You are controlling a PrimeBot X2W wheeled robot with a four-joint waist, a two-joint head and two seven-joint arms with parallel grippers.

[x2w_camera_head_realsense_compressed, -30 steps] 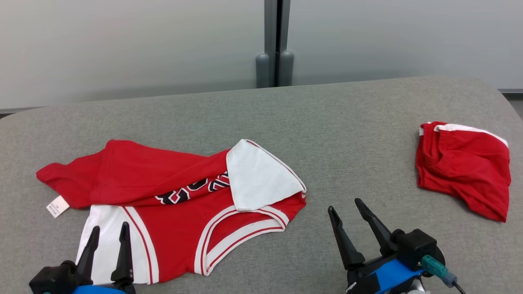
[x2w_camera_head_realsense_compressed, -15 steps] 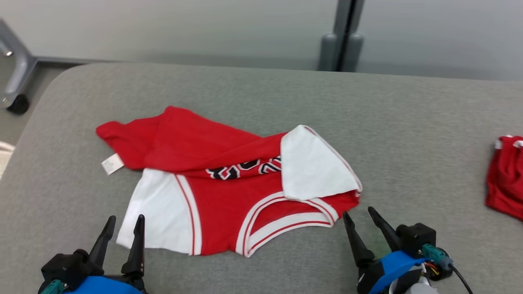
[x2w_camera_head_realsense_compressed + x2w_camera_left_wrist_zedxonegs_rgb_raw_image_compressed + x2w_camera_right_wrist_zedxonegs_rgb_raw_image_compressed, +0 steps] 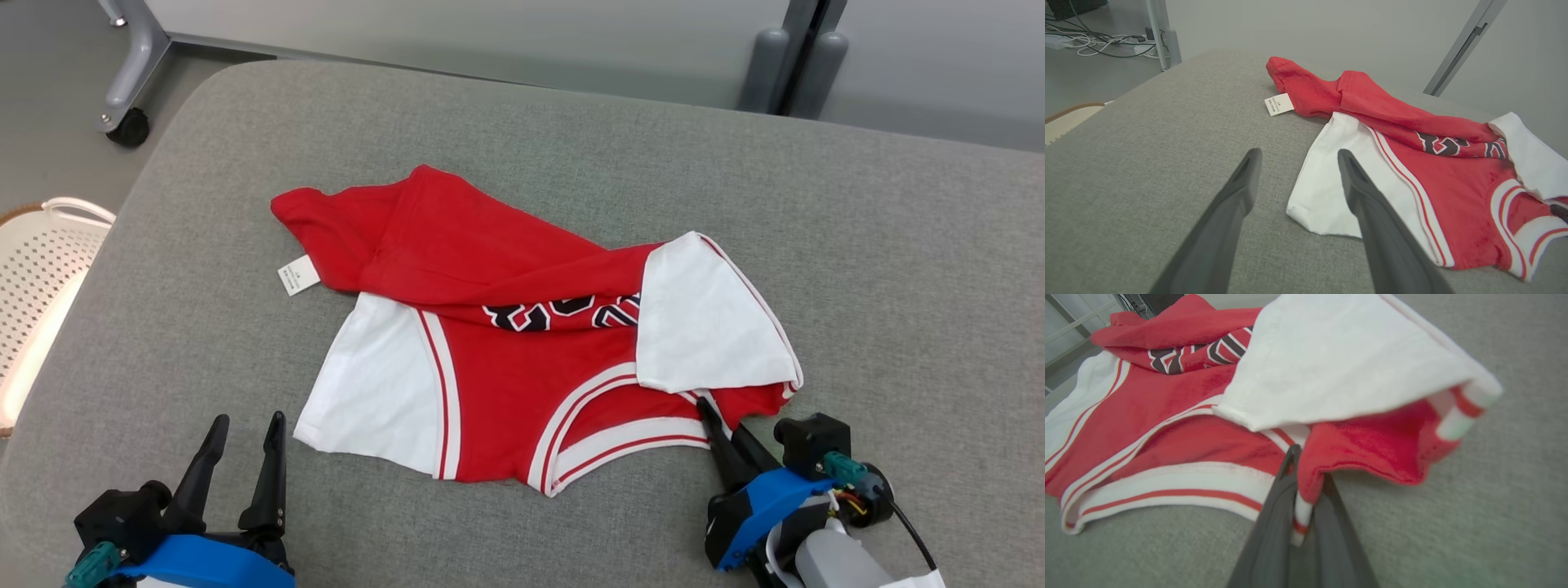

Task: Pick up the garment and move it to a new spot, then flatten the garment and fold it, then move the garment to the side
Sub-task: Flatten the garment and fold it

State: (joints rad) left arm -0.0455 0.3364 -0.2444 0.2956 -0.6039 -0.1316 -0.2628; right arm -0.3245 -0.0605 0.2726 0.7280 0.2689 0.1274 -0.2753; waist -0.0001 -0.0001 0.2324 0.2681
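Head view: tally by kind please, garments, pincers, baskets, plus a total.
Garments: 1, the red and white jersey
Pincers: 2, the left pincer open, the right pincer shut on the jersey's hem
Baskets: 1, the white basket at the left edge
Total: 4

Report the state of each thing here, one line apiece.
Jersey, crumpled, folded over itself, lying on the pad.
Right gripper, fingers shut on the jersey's near edge.
Left gripper, open, empty, short of the white sleeve.
Tag, lying out on the pad.
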